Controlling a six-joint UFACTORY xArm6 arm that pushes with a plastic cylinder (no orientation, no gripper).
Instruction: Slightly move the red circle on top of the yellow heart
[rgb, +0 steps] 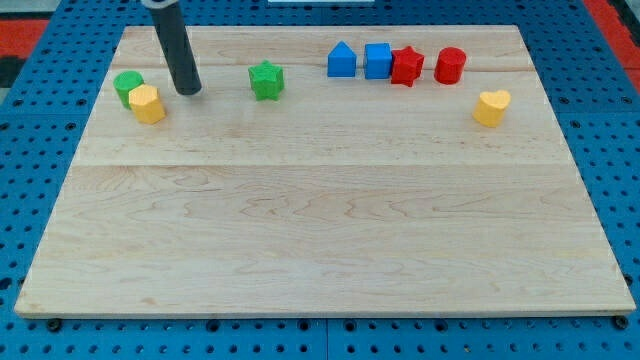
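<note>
The red circle (450, 65) stands near the view's top right, just right of a red star (406, 67). The yellow heart (491, 107) lies below and to the right of the red circle, apart from it. My tip (188, 91) rests on the board at the view's upper left, far from both. It is right of a yellow hexagon (147, 103) and left of a green star (266, 81).
A green circle (127, 86) touches the yellow hexagon at the upper left. A blue house-shaped block (342, 60) and a blue cube (377, 60) stand in a row with the red star. The wooden board (320, 250) lies on a blue pegboard.
</note>
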